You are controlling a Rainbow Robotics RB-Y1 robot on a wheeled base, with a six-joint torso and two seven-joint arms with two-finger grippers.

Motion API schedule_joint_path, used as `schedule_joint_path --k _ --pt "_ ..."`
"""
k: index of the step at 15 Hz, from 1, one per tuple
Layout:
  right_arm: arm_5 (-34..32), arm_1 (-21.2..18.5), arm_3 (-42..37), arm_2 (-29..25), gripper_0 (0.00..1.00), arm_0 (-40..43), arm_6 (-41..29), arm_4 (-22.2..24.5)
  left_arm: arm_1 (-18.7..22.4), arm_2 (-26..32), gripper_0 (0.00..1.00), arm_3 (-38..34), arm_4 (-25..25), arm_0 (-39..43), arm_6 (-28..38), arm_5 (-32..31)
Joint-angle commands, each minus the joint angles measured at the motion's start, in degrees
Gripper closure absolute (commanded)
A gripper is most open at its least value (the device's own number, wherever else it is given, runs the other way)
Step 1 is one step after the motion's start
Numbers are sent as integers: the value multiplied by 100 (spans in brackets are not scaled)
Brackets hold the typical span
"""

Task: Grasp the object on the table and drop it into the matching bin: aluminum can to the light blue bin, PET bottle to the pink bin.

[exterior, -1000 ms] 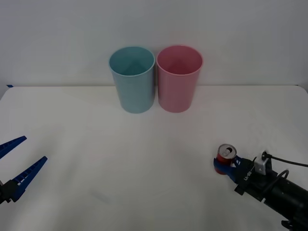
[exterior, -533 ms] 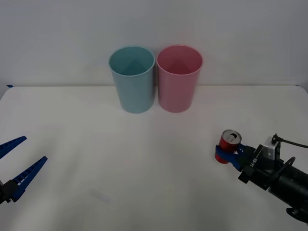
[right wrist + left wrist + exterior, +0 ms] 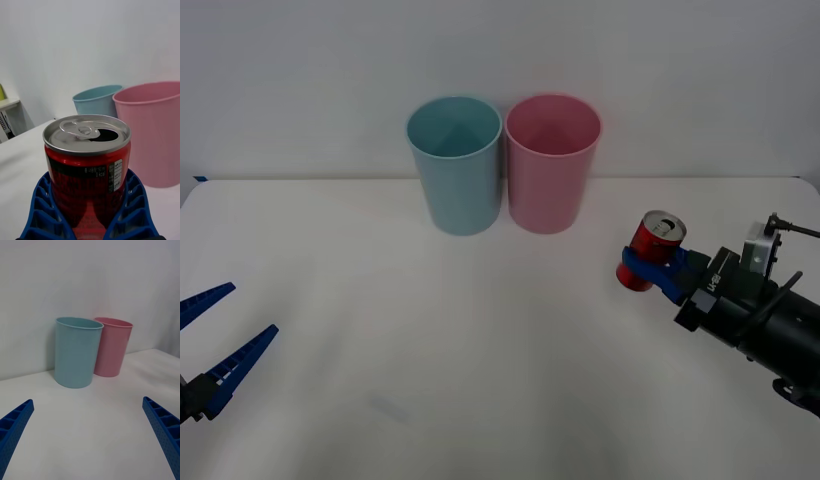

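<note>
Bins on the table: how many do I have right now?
2. The light blue bin stands at the table's far edge; the pink bin is right beside it, on the robot's right. Nothing suggests a hidden one.

Aluminum can [image 3: 88,168]: metal body with glossy red printed coating and a black label band; bare silver top, brushed-looking, with a pull-tab and open mouth; rim polished and reflective. Right end effector [image 3: 658,272]: blue fingers [image 3: 43,210] of ribbed, lattice-moulded plastic, matt, closed against the can's sides; arm housing behind it black and matt. Left end effector [image 3: 210,345]: the same blue ribbed plastic fingers [image 3: 15,423], matt, spread apart. Light blue bin [image 3: 455,165]: smooth plastic, low satin sheen, plain wall. Pink bin [image 3: 552,163]: plastic, plain smooth wall, satin finish. Tabletop [image 3: 430,340]: plain white, smooth, matt surface.
</note>
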Motion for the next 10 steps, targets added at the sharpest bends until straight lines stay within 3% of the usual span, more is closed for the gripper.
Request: schedule_joint_path --k 1,5,10 --pt "51 0 -30 69 100 -420 -400 -1 0 0 0 0 0 0 0 0" --pt "543 -88 -30 535 100 -1114 -514 -18 0 0 0 0 0 0 0 0" --pt "1527 -457 -30 1546 100 -2055 -575 -18 0 0 0 0 0 0 0 0"
